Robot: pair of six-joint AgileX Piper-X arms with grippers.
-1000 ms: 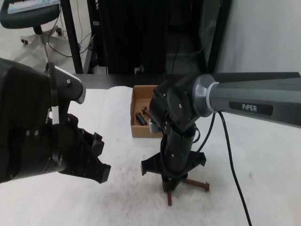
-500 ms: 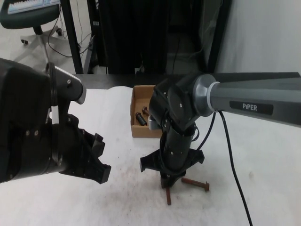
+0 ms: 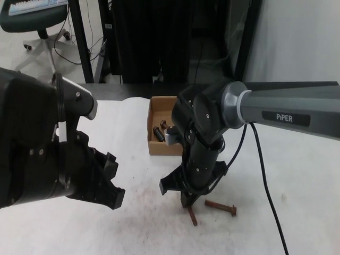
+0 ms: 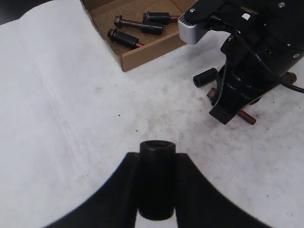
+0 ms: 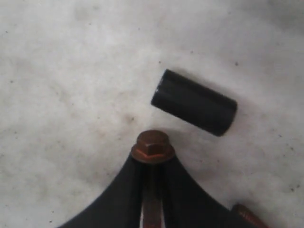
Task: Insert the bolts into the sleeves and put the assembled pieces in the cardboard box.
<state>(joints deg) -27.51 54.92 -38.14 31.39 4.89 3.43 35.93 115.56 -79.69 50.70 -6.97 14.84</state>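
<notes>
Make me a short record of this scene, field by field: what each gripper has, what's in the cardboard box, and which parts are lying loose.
left gripper: shut on the held sleeve, open end pointing forward
right gripper: shut on the held bolt, head just past the fingertips
cardboard box: holds three assembled pieces
loose sleeve: lying flat near the held bolt's head, not touching it
loose bolt: lying flat beside the right gripper

Office chair (image 3: 29, 18), pale floor (image 3: 16, 56), dark backdrop (image 3: 159, 37), white wall (image 3: 297, 37)
</notes>
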